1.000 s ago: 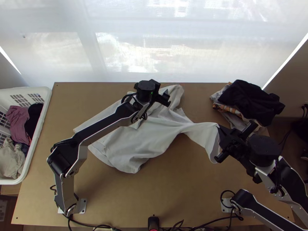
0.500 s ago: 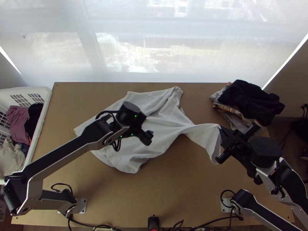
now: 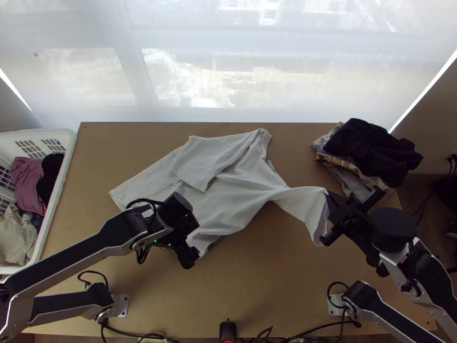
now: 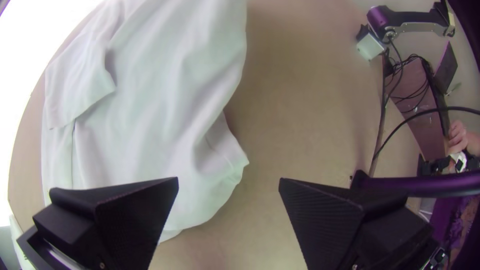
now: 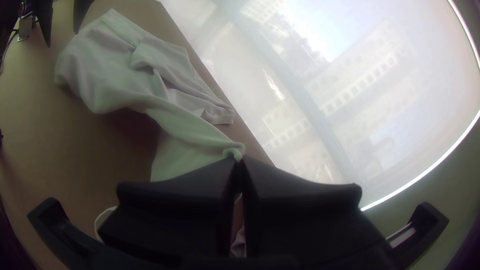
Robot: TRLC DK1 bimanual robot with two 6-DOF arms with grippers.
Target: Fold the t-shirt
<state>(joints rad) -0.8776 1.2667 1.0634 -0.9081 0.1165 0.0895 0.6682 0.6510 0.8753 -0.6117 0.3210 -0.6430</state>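
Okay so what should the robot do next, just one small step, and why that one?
I'd probably lower the left gripper and close it on the near edge of the white shirt: its fingers stand open close to that edge, while the right gripper pinches the shirt's right end.

Bare table (image 3: 274, 286) lies open in the near middle. The t-shirt (image 3: 228, 200), stretched to the right gripper (image 3: 329, 198), bars the way; a basket (image 3: 63, 177) walls the left edge, a clothes pile (image 3: 371, 148) the far right corner.
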